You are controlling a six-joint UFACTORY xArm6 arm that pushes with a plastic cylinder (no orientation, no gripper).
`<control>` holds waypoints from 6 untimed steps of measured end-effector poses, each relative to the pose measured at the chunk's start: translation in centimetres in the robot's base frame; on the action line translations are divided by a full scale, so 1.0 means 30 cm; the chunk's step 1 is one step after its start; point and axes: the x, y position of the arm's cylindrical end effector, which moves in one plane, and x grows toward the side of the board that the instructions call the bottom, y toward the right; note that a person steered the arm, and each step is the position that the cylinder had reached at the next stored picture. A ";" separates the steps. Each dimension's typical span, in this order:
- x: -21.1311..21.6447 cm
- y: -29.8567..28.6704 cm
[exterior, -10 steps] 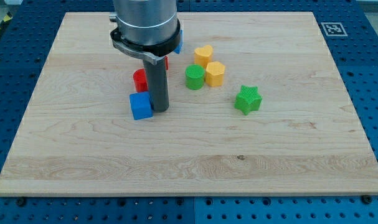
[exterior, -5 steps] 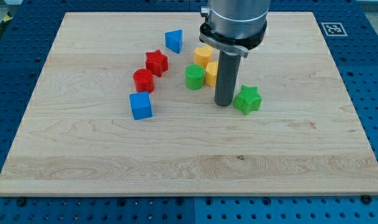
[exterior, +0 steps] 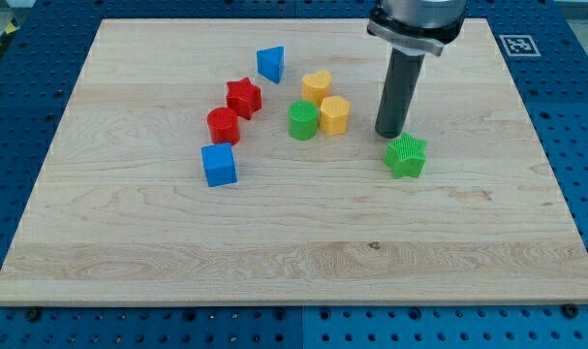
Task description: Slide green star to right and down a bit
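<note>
Camera view: my tip [exterior: 389, 134], bare and grasping nothing, stands just above-left of the green star [exterior: 406, 156]; yellow hexagon [exterior: 334, 114] and green cylinder [exterior: 302, 120] sit leftward.

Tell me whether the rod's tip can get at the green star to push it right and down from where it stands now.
Probably yes. My tip stands just up and to the view's left of the green star, with nothing between them. The yellow blocks lie farther left, out of the way.
</note>
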 end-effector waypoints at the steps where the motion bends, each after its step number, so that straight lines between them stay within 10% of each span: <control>1: 0.005 0.126; 6: 0.085 0.082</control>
